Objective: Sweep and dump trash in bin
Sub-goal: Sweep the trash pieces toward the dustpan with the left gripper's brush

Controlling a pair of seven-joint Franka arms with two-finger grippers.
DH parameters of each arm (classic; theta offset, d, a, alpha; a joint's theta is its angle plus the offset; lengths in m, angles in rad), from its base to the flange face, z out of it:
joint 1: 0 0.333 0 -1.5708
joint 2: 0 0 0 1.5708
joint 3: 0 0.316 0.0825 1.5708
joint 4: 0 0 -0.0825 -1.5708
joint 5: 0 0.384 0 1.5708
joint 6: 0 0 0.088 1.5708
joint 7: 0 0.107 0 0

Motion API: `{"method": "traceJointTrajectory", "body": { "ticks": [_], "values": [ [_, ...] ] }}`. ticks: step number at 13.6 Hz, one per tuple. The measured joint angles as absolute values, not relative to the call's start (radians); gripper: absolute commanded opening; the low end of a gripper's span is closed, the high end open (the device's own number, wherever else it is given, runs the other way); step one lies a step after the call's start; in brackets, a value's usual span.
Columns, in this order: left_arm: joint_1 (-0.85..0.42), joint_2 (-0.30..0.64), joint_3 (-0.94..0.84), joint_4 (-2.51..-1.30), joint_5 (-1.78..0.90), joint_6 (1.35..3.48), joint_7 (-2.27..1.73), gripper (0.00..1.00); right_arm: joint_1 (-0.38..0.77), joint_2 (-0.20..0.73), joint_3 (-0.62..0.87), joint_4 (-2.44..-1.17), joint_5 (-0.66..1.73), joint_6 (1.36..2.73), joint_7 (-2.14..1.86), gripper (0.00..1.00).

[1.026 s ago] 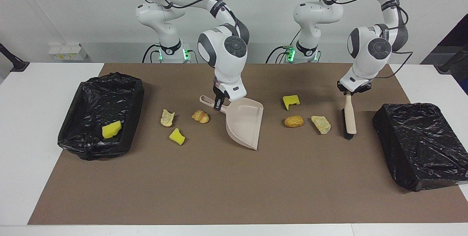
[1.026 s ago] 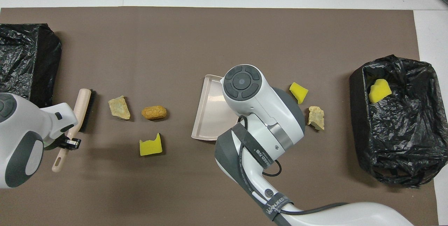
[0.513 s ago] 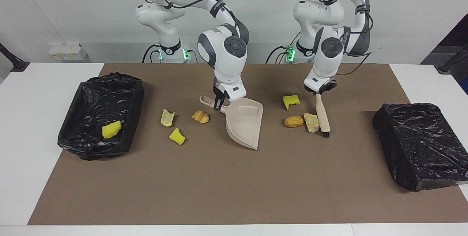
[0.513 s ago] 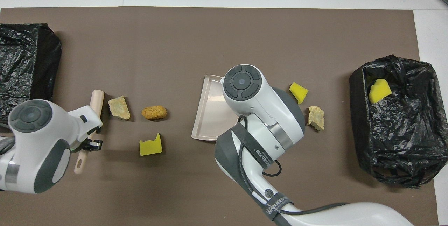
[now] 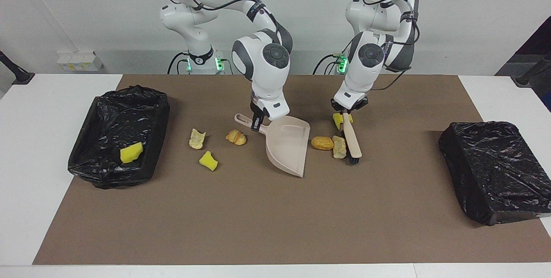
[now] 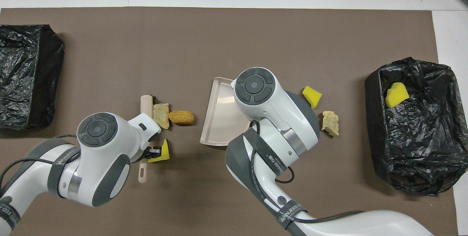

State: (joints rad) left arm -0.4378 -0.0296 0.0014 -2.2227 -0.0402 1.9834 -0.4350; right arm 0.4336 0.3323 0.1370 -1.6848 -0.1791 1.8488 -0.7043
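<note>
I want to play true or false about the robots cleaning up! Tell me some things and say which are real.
1. The left claw holds the brush. True.
2. The dustpan is full of trash. False: nothing lies in it.
3. A yellow sponge chunk lies in the open bin. True.
4. The brush rests against the tan lump beside the round bread lump. True.
5. The right claw holds a croissant. False: it grips the dustpan's handle; the croissant lies on the mat.
6. Both bins are open. False: the bin at the left arm's end is wrapped over.
</note>
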Motion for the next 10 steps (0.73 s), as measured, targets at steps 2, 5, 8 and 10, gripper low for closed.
{"method": "traceJointTrajectory", "body": {
  "ticks": [2,5,8,10],
  "values": [
    [-0.431,-0.057,0.015,-2.190,-0.041,1.868,-0.499,0.00,0.434,0.332,0.137,-1.685,-0.179,1.849,-0.704,0.00],
    [-0.417,-0.130,0.025,-2.207,-0.040,1.728,-0.666,0.00,0.433,0.332,0.137,-1.687,-0.179,1.849,-0.704,0.00],
    [-0.423,-0.172,0.012,-2.279,-0.040,1.713,-0.858,0.00,0.432,0.332,0.137,-1.691,-0.180,1.852,-0.733,0.00],
    [-0.458,-0.177,0.005,-2.339,-0.043,1.724,-0.987,0.00,0.428,0.326,0.137,-1.707,-0.180,1.877,-0.784,0.00]
  ]
}}
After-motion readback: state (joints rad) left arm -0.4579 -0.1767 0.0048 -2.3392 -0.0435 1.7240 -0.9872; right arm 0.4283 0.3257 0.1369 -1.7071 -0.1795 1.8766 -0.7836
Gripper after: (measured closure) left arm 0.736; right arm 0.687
